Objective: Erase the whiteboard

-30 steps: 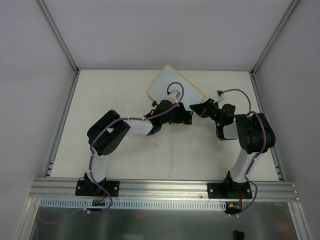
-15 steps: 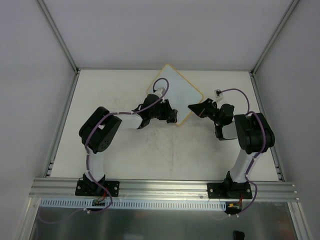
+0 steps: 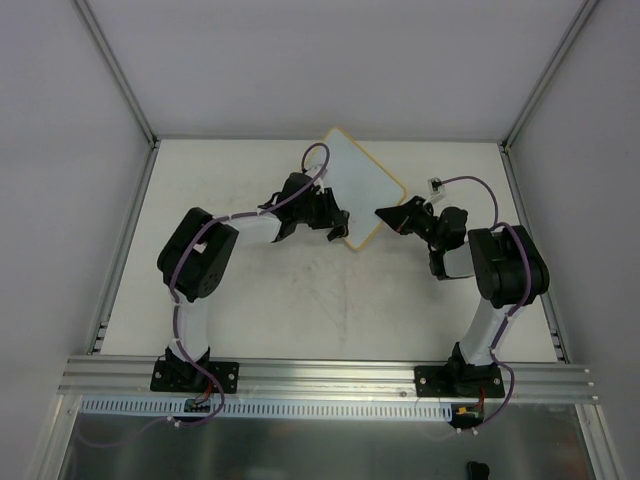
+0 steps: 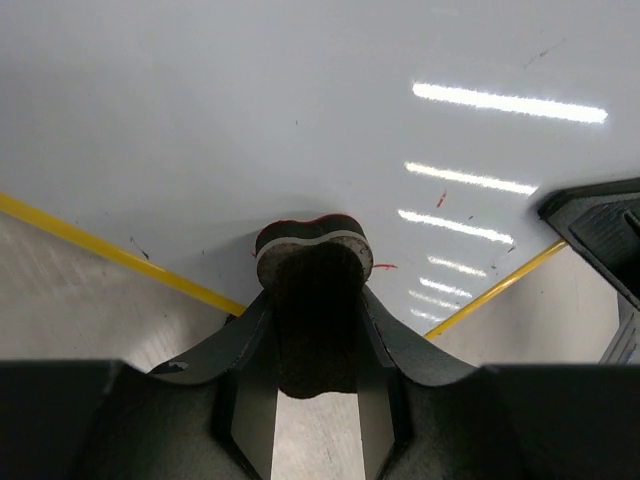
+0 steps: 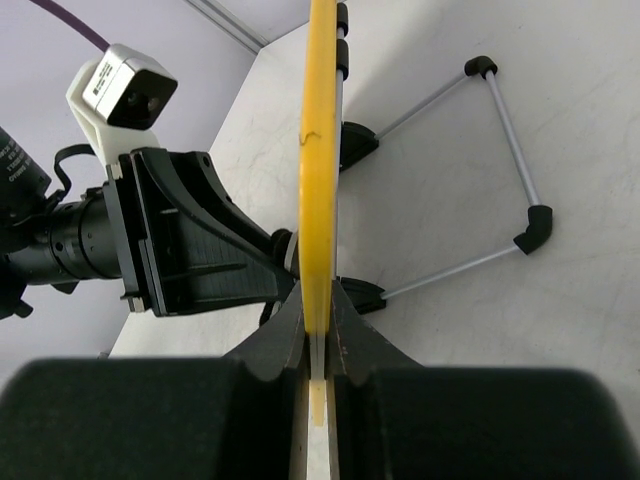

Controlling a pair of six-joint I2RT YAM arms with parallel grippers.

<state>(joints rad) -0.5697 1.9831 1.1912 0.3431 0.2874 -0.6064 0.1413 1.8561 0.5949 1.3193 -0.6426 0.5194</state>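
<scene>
1. The whiteboard (image 3: 365,185) sits tilted on the desk (image 3: 250,290), with a claw at each side of it. It is apparently propped by a wire stand (image 5: 500,160) behind it.
2. The right claw (image 5: 317,300) is clamped on the board's yellow edge, bracing it so wiping cannot shove it away.
3. The left claw (image 4: 312,320) pinches a black eraser (image 4: 312,265) against the board's white face, close to faint red marks (image 4: 440,199) that need clearing.

A: Overhead: left hand (image 3: 332,218) hides the left corner of the white, tan-framed rectangular whiteboard (image 3: 365,185).
B: Right wrist: whiteboard edge-on, face unseen; right hand (image 5: 318,345) blurred. Left wrist: whiteboard cropped at the top, red specks (image 4: 441,199) too small to read.
</scene>
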